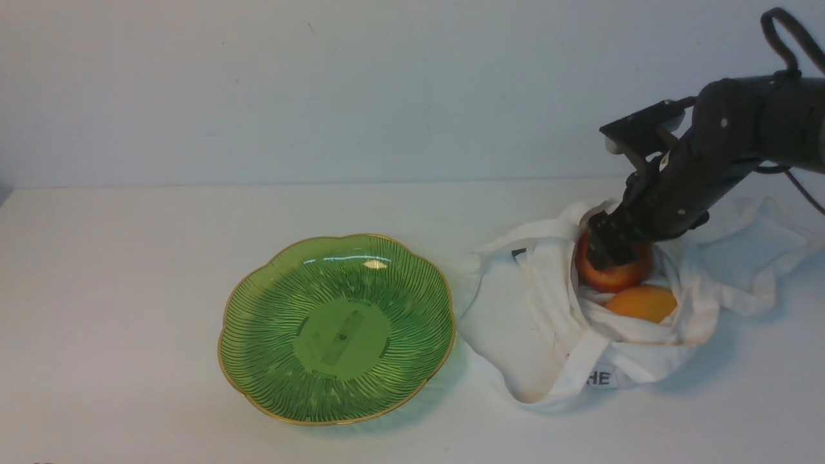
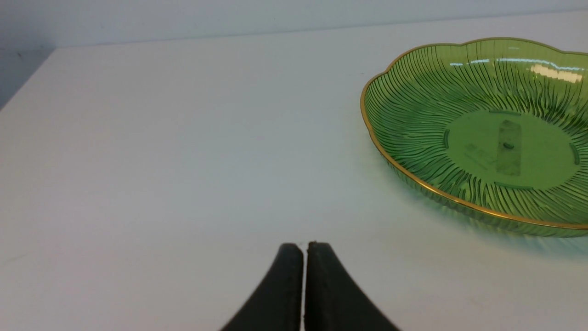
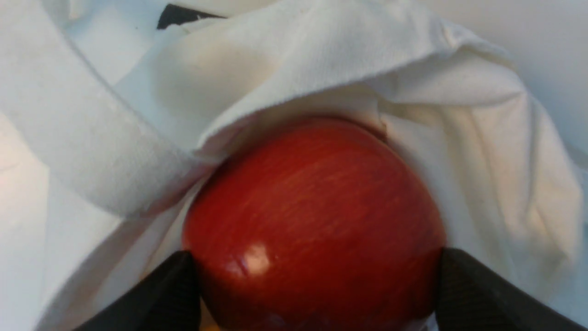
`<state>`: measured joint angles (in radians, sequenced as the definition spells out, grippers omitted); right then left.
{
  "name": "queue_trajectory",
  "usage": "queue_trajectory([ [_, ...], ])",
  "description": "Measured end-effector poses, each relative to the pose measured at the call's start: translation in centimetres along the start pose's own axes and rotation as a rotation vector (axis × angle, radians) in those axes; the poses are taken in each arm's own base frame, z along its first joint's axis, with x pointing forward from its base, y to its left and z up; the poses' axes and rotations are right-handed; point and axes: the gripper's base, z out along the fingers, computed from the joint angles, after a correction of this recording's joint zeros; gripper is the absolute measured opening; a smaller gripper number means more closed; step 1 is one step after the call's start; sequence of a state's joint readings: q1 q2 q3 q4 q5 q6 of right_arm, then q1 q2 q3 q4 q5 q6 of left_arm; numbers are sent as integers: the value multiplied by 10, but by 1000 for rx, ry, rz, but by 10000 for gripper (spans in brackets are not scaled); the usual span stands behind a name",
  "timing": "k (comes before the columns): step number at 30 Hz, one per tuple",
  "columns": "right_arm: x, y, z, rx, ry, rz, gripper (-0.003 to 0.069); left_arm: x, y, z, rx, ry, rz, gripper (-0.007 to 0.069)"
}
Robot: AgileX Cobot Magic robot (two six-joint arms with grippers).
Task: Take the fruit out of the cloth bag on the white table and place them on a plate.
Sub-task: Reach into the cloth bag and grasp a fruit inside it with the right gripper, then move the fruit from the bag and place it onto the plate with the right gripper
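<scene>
right end effector [image 1: 609, 256]: coming in from the right and reaching down into the mouth of the cloth bag [image 1: 535, 322], clamped on the apple [image 1: 620, 276]. In the right wrist view its two black fingers [image 3: 167, 299] press against opposite sides of the fruit, so there's contact on both.
left end effector [image 2: 303, 257]: only shows up in its own wrist view. Fingers squeezed together with just a hairline seam between them, hovering over the table [image 1: 129, 290] off to one side of the plate [image 1: 277, 303].
apple: glossy red, sitting in the bag opening. Fabric is folded over its far side and a strap [image 3: 92, 147] lies right against it. Can't tell if it's lifted or resting on something.
orange [image 1: 644, 303]: tucked in the bag right beside the apple, on the side nearer the front camera. Looks like they're touching.
cloth bag: white and crumpled, lying on the right half of the table with its mouth facing up. There's a little label [image 1: 599, 378] reading "HE" at its near edge.
plate: green ribbed glass with a gold scalloped rim, flat on the table around the middle, just left of the bag. The bag's edge comes really close to the rim, but I can't say whether they touch.
table: plain white, runs back to a pale wall [image 1: 322, 84].
</scene>
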<state>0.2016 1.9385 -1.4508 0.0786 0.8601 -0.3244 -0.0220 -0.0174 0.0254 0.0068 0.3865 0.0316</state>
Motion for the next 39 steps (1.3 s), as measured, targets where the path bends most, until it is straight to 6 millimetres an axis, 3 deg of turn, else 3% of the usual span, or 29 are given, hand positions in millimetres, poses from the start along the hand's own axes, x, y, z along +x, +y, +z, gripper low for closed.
queue_trajectory([
  [10,1,12,-79,-77,-44,88,599,0,0,0,0,0,0,-8],
  [14,-6,35,-101,-233,-136,91,599,0,0,0,0,0,0,-8],
  [18,-20,73,-106,-412,-244,15,599,0,0,0,0,0,0,-8],
  [24,-37,138,-73,-533,-316,-122,599,0,0,0,0,0,0,-8],
  [28,-42,170,-28,-519,-297,-144,599,0,0,0,0,0,0,-8],
  [34,-40,188,19,-512,-229,-111,599,0,0,0,0,0,0,-8],
  [39,-38,188,29,-511,-193,-26,609,0,0,0,0,0,0,-8],
])
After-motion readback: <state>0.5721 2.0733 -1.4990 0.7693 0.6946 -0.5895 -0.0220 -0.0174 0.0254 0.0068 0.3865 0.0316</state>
